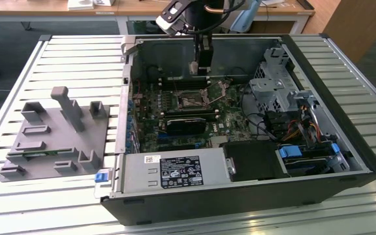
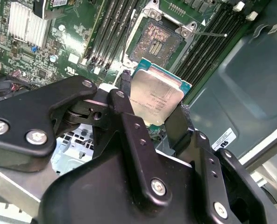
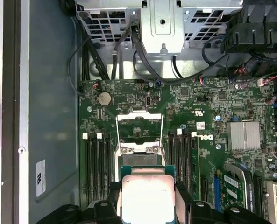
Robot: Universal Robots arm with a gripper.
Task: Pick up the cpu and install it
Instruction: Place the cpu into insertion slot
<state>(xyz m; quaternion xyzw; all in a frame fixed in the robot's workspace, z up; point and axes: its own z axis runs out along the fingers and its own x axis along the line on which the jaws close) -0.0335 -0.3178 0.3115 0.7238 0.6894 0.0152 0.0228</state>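
- Jaws clamped tight on the cpu (image 2: 156,95), fingers (image 2: 178,126) pressing two opposite edges. The silver lid faces the second wrist view and the chip sits tilted.
- My gripper (image 1: 202,66) hangs inside the open computer case (image 1: 240,203), over the motherboard (image 3: 194,100).
- The cpu is in the air, off the board and near the socket (image 2: 153,43).
- The socket's contacts are bare and its metal frame is swung open.
- Memory slots (image 3: 97,158) flank the socket on both sides.
- A grey fixture (image 1: 51,137) sits on the slatted table (image 1: 77,58) at the exterior view's left, beside the case.
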